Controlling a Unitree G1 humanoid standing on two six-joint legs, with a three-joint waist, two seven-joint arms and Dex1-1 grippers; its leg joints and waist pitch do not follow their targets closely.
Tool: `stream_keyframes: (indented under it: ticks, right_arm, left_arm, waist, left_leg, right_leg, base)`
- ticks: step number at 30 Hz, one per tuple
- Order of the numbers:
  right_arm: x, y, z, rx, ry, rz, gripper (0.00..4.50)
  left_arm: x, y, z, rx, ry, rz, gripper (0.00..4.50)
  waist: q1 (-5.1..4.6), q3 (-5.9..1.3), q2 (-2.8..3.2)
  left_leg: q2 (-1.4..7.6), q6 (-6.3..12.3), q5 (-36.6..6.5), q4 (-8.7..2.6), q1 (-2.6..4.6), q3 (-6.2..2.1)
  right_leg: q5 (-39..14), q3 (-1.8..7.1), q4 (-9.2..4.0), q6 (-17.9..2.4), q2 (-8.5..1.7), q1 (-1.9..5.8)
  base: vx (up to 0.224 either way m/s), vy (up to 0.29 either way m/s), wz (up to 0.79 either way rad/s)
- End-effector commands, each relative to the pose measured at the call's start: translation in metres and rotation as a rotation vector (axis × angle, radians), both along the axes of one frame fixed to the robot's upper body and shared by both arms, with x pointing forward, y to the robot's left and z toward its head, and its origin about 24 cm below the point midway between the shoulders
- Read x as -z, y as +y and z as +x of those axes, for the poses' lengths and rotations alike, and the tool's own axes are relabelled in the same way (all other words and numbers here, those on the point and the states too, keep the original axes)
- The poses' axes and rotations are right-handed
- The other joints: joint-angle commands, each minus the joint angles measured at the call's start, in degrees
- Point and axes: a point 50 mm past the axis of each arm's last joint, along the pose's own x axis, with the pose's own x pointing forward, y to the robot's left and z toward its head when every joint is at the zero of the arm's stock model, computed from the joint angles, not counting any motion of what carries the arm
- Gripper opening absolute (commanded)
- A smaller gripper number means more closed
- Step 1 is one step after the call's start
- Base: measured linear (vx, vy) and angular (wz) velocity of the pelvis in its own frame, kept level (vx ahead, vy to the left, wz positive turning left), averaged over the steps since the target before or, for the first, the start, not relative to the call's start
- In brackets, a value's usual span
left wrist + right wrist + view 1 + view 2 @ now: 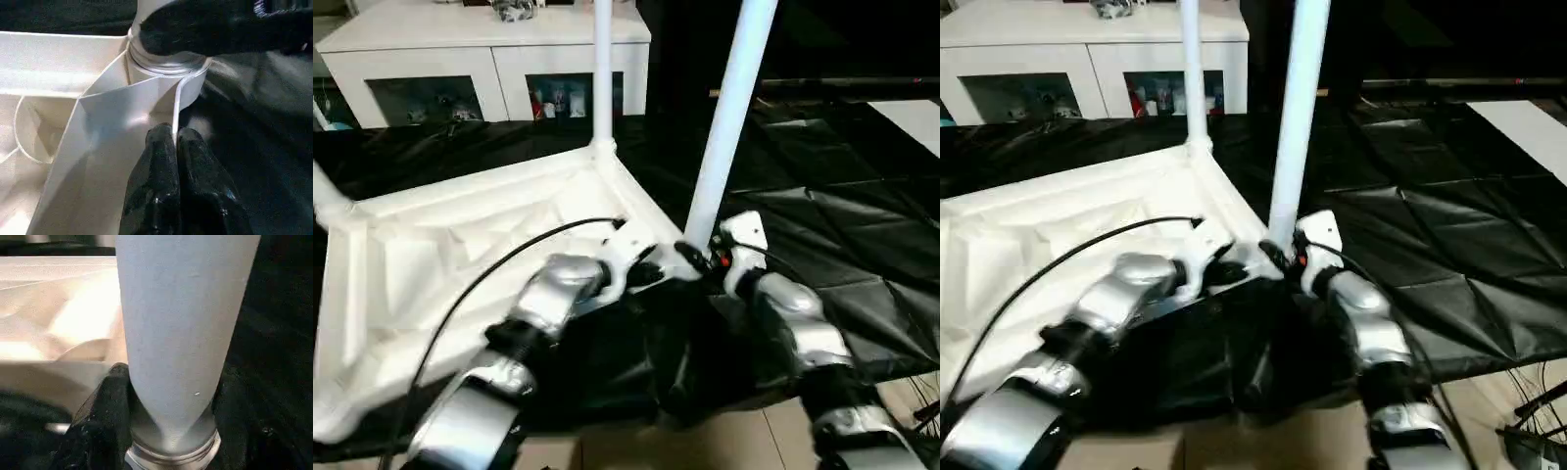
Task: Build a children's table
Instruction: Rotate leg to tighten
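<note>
Three white legs show on the children's table [460,255], which lies upside down on black sheeting [842,225] spread over a work table, its ribbed underside facing up. One leg [602,69] stands upright in the far corner socket, a second [328,201] pokes in at the left edge, and a third leg [729,117] rises, leaning a little, from the near corner socket [166,73] between the two grippers. All of it is plain glossy white plastic, the legs tapering to a ringed collar at the base. The left gripper [175,147] has its fingers [156,186] pinched together on the thin rim of the tabletop just beside that socket. The right gripper [166,396] clasps the base of the third leg, its black fingers [105,401] wrapped against both sides above the collar. One white cabinet [489,59] stands behind.
</note>
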Motion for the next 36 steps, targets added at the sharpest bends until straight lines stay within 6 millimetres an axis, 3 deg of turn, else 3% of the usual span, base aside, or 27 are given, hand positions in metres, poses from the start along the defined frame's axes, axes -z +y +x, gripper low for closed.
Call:
stream_keyframes:
  ticks: [1,3,8,9,10,14,19,23,24,26,27,30,34,36]
  right_arm:
    - [0.023,0.021,-0.006,0.049,0.112,-0.051,1.99]
    - [0.024,0.023,-0.006,0.062,0.117,-0.055,1.98]
    - [0.018,0.022,-0.006,0.079,0.066,-0.023,1.98]
    - [0.016,0.021,-0.005,0.089,0.057,-0.007,2.53]
    - [0.016,0.019,-0.005,0.097,0.055,0.001,2.67]
    - [0.014,0.016,-0.004,0.118,0.035,-0.015,2.76]
    - [0.007,0.003,-0.006,0.027,-0.030,-0.117,3.09]
    - [-0.004,-0.014,-0.012,-0.129,-0.067,-0.116,3.09]
    - [-0.006,-0.018,-0.014,-0.165,-0.080,-0.123,3.11]
    - [-0.014,-0.027,-0.020,-0.253,-0.098,-0.110,3.11]
    - [-0.020,-0.033,-0.023,-0.292,-0.105,-0.079,3.11]
    - [-0.036,-0.041,-0.031,-0.392,-0.129,-0.009,3.11]
    - [-0.051,-0.039,-0.034,-0.458,-0.157,0.064,3.11]
    - [-0.055,-0.036,-0.034,-0.477,-0.170,0.083,3.11]
  left_arm:
    - [0.005,0.014,0.011,-0.209,-0.027,0.039,0.00]
    - [0.004,0.010,0.011,-0.176,-0.048,0.046,0.00]
    - [0.006,0.007,0.008,-0.099,-0.069,0.053,0.00]
    - [0.007,0.007,0.008,-0.092,-0.068,0.053,0.00]
    - [0.008,0.006,0.007,-0.085,-0.073,0.053,0.00]
    - [0.009,0.005,0.007,-0.062,-0.083,0.043,0.00]
    - [0.008,0.005,0.007,-0.043,-0.094,0.037,0.00]
    - [0.005,0.005,0.007,-0.038,-0.103,0.013,0.00]
    - [0.004,0.005,0.008,-0.043,-0.104,0.004,0.27]
    - [0.002,0.005,0.008,-0.045,-0.072,-0.054,0.44]
    - [0.000,0.005,0.009,-0.044,-0.063,-0.081,0.55]
    - [-0.006,0.006,0.008,-0.023,-0.059,-0.134,0.78]
    - [-0.015,0.013,0.007,-0.005,-0.071,-0.178,1.11]
    - [-0.018,0.018,0.006,0.004,-0.069,-0.197,1.31]
  waist:
    - [-0.33,-3.10,-0.29]
    - [-0.37,-3.09,-0.41]
    - [-0.10,-3.29,-0.40]
    - [-0.09,-3.29,-0.36]
    - [-0.08,-3.26,-0.32]
    - [-0.26,-3.10,-0.54]
    - [-0.21,-3.07,-0.65]
    - [0.09,-3.17,-0.58]
    - [0.08,-3.22,-0.73]
    - [0.35,-3.27,-0.74]
    - [0.47,-3.34,-0.45]
    - [0.58,-3.54,-0.63]
    - [0.75,-4.31,-0.69]
    - [0.84,-4.07,-0.63]
  left_leg:
    - [1.09,-0.40,-20.95,-4.72,0.90,-1.16]
    - [1.17,-0.14,-21.33,-4.85,0.80,-1.22]
    - [1.38,1.59,-19.01,-4.88,0.63,-0.97]
    - [1.40,1.64,-19.06,-4.87,0.65,-0.97]
    - [1.39,1.69,-19.19,-4.88,0.69,-0.97]
    - [1.28,1.56,-19.93,-5.09,0.42,-1.11]
    - [1.42,1.69,-20.69,-5.04,0.69,-1.06]
    - [1.50,2.94,-19.08,-4.90,0.41,-1.00]
    - [1.49,3.25,-18.79,-4.86,0.36,-0.96]
    - [1.47,4.57,-17.29,-4.60,0.34,-0.82]
    - [1.46,5.15,-16.50,-4.50,0.35,-0.73]
    - [1.71,6.51,-14.37,-4.33,0.13,-0.82]
    - [1.89,9.89,-6.17,-3.39,-0.23,-0.74]
    - [1.83,10.54,-6.13,-3.30,-0.13,-0.54]
  right_leg:
    - [-23.42,1.12,-5.12,-9.65,-1.96,1.38]
    - [-23.15,1.04,-5.33,-9.21,-2.00,1.53]
    - [-17.33,1.15,-4.94,-10.69,-2.08,1.95]
    - [-17.46,1.16,-4.92,-10.74,-2.12,1.95]
    - [-18.01,1.16,-5.00,-10.74,-2.16,1.93]
    - [-20.77,1.07,-5.28,-9.70,-2.17,2.06]
    - [-22.90,1.08,-5.58,-9.06,-2.22,1.80]
    - [-19.74,1.15,-5.27,-9.49,-2.22,2.08]
    - [-18.95,1.10,-5.24,-9.64,-2.14,2.20]
    - [-16.38,1.08,-5.03,-10.75,-2.19,2.48]
    - [-15.03,1.13,-4.90,-11.66,-2.23,2.53]
    - [-10.55,0.99,-4.39,-13.28,-2.13,2.76]
    - [1.56,0.90,-2.62,-17.03,-2.19,2.94]
    - [0.90,0.79,-2.81,-17.81,-2.07,2.57]
  base:
    - [0.000,0.000,0.00]
    - [0.000,0.000,0.00]
    - [0.000,0.000,0.00]
    - [0.000,0.000,0.00]
    - [0.000,0.000,0.00]
    - [0.000,0.000,0.00]
    - [0.000,0.000,0.00]
    - [0.000,0.000,0.00]
    - [0.000,0.000,0.00]
    - [0.000,0.000,0.00]
    - [0.000,0.000,0.00]
    - [0.000,0.000,0.00]
    - [0.000,0.000,0.00]
    - [0.000,0.000,0.00]
